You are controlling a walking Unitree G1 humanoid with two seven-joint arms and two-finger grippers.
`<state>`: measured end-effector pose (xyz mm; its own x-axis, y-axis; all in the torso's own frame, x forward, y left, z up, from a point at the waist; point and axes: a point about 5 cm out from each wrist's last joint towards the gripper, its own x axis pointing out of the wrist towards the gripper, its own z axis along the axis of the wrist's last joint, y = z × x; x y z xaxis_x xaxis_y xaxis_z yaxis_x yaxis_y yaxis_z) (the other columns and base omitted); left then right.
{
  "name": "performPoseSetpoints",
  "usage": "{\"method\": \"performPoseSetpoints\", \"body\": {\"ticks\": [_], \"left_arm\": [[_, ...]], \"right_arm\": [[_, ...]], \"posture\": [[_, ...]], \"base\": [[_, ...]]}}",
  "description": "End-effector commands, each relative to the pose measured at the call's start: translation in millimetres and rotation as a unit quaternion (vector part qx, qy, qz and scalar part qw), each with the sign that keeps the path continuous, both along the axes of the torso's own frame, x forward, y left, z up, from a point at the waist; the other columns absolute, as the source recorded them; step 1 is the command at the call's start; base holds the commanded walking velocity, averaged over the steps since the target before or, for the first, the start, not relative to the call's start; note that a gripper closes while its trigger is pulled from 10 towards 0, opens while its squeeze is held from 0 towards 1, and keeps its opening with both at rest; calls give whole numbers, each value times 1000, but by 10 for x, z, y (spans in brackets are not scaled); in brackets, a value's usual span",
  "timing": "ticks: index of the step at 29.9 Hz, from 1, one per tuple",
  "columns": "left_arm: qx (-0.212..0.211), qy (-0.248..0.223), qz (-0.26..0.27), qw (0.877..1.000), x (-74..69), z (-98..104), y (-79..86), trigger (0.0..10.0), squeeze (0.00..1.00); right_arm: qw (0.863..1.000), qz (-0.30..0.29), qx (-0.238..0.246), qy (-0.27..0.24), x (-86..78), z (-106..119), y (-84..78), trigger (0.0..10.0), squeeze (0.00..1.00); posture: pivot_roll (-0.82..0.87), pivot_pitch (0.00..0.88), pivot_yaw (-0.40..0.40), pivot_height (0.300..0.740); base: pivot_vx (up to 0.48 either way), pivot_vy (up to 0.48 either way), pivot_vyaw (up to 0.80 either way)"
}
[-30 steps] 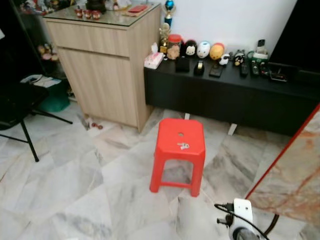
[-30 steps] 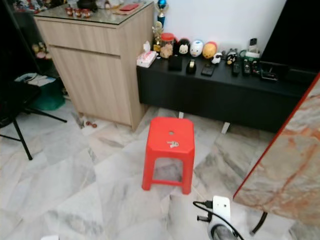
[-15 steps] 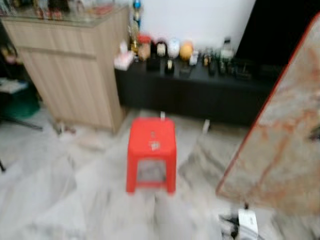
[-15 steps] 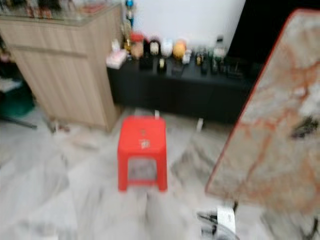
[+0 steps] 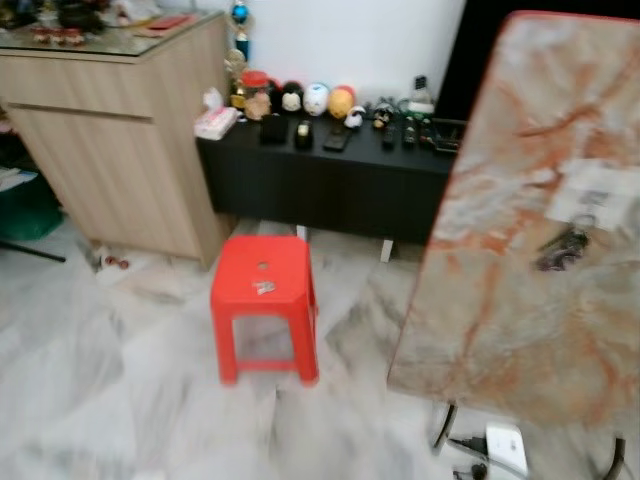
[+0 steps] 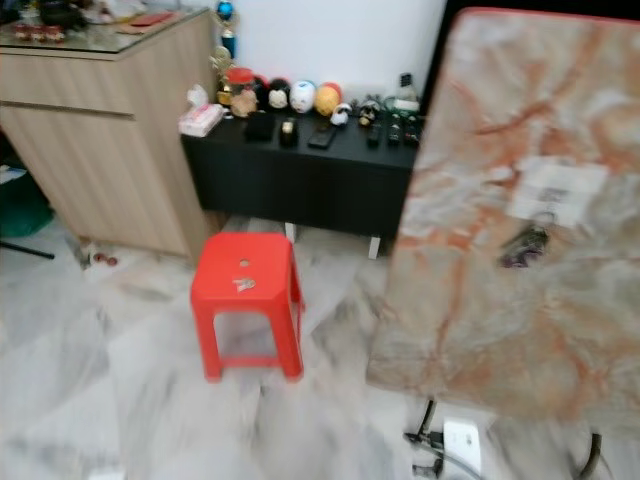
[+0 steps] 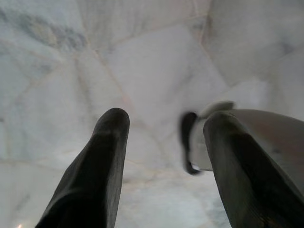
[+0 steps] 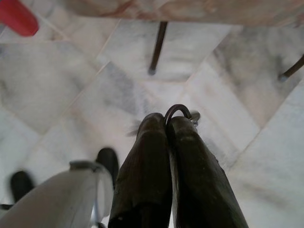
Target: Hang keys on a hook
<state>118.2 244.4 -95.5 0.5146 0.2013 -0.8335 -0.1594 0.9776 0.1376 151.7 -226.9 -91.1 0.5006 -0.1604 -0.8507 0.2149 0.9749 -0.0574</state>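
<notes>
A dark bunch of keys lies on a marble-patterned table top at the right, just below a white label. A small pale thing rests on the red stool; it is too blurred to name. In the right wrist view my right gripper is shut above the floor, with a thin dark key ring sticking out between its tips. In the left wrist view my left gripper hangs open over marble tiles, with nothing between its fingers.
A wooden cabinet stands at the back left, beside a low black shelf with figurines and remotes. A white part of my arm with cable shows above the floor by the table's thin black legs. Marble floor spreads left of the stool.
The camera has swung to the right: stool and cabinet sit further left in the picture and the marble table now fills the right side. The things themselves have not moved.
</notes>
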Motion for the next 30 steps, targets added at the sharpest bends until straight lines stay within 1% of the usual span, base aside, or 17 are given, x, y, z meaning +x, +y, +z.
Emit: {"method": "performPoseSetpoints", "body": {"ticks": [1,3,4,9,13,15,18,19,20,21,22,24,25,26,28,29,30], "left_arm": [[3,14,1,1000,-75,-11,49,10000,0],[3,16,1,1000,-89,-13,56,10000,0],[3,16,1,1000,-95,-14,58,10000,0],[2,19,2,1000,-115,-18,64,10000,0],[1,21,1,1000,-119,-22,56,10000,0],[1,22,-2,1000,-115,-24,49,10000,0],[-1,22,-3,1000,-103,-25,34,10000,0],[-4,19,-2,1000,-85,-25,16,10000,0],[-4,19,-2,1000,-85,-25,16,10000,0],[-5,17,0,1000,-75,-25,8,10000,0],[-5,17,2,1000,-73,-25,6,10000,0],[-5,17,3,1000,-72,-27,0,10000,0],[-5,18,2,1000,-76,-30,-8,10000,0],[-5,21,0,1000,-85,-35,-16,10000,0],[-4,22,0,1000,-93,-37,-17,10000,0],[-3,22,0,1000,-97,-38,-16,10000,0],[-3,23,-1,1000,-100,-39,-16,10000,0]], "right_arm": [[1000,-2,7,-14,77,14,82,10000,0],[1000,-2,10,-21,107,14,154,10000,0],[1000,-4,10,-24,117,17,165,10000,0],[1000,-7,10,-27,134,22,179,10000,0],[998,-30,22,-42,188,46,181,10000,0],[998,-39,25,-47,207,57,171,10000,0],[997,-46,25,-53,235,73,154,10000,0],[995,-67,27,-72,302,116,111,10000,0],[995,-67,27,-72,302,116,111,10000,0],[992,-80,27,-97,396,177,68,10000,0],[990,-83,26,-109,440,206,51,10000,0],[985,-86,9,-147,601,323,-13,10000,0],[982,-86,-6,-168,689,394,-43,10000,0],[974,-84,-35,-208,840,528,-84,10000,0],[967,-82,-54,-234,932,618,-101,10000,0],[962,-69,-86,-250,1001,693,-110,10000,0],[958,-59,-106,-259,1041,738,-112,10000,0]], "posture": [[-42,0,-29,740],[-40,0,-32,740],[-40,0,-34,740],[-38,0,-40,740],[-39,0,-41,740],[-40,0,-41,740],[-38,0,-42,740],[-36,0,-43,740],[-36,0,-43,740],[-44,0,-40,740],[-44,0,-40,740],[-47,0,-38,740],[-49,0,-37,740],[-51,0,-35,740],[-52,0,-34,740],[-50,0,-34,740],[-50,0,-34,740]], "base": [[0,-382,0],[0,-382,0],[0,-379,0],[0,-382,0],[0,-382,0],[0,-274,0],[0,0,0],[0,0,0],[0,0,0],[0,0,0],[0,0,0],[0,0,0],[0,0,0],[0,0,0],[0,0,0],[0,0,0],[0,0,0]]}}
